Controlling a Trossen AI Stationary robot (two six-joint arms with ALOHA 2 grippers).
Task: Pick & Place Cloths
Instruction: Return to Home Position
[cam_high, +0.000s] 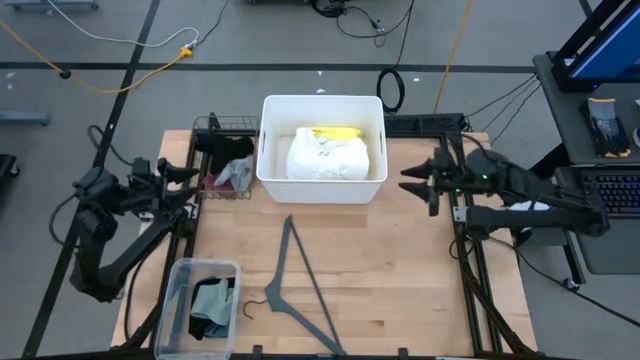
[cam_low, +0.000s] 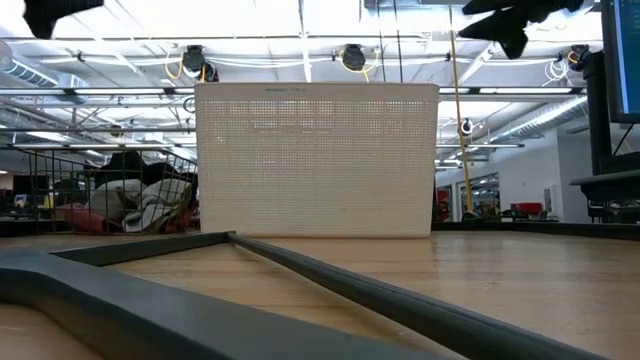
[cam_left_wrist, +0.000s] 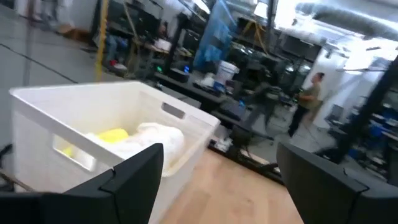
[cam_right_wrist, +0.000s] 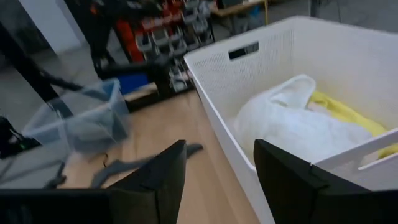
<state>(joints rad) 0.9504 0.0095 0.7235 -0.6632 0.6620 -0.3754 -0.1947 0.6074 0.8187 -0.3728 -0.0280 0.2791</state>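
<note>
1. Across the upper centre of the high view, a white perforated bin (cam_high: 322, 188) is sitting on the wooden surface (cam_high: 400, 290). It is holding a white cloth (cam_high: 328, 157), with a yellow cloth (cam_high: 335, 132) lying just beyond it toward the top of the frame.
2. Just left of that bin, a wire basket (cam_high: 228, 124) is holding a black cloth (cam_high: 222, 148), a pale grey cloth (cam_high: 240, 170) and a maroon cloth (cam_high: 218, 183), all heaped together.
3. At lower left, a clear plastic tub (cam_high: 178, 300) is holding a teal-blue cloth (cam_high: 212, 297) over something darker that I cannot make out.
4. A thin grey hanger (cam_low: 330, 277) is lying flat at lower centre, touching none of the containers.
5. The left arm (cam_high: 120, 205) is reaching in from the left edge. The left jaws are standing apart and gripping nothing, just beside the wire basket.
6. The right arm (cam_high: 520, 190) is reaching in from the right edge. The right jaws are also gaping and empty, facing the bin's right wall but apart from it.
7. Every cloth in view is lying inside a container, so the sorting looks finished and only parking the arms seems to be left.
8. The likeliest mishap is the left jaws catching the basket's wire rim or a cloth fold bulging over it. A sideways swing before lifting would drag the basket or pull a garment back out.
9. On the right, a low or inward swing could nudge the bin and shift it against the basket.
</note>
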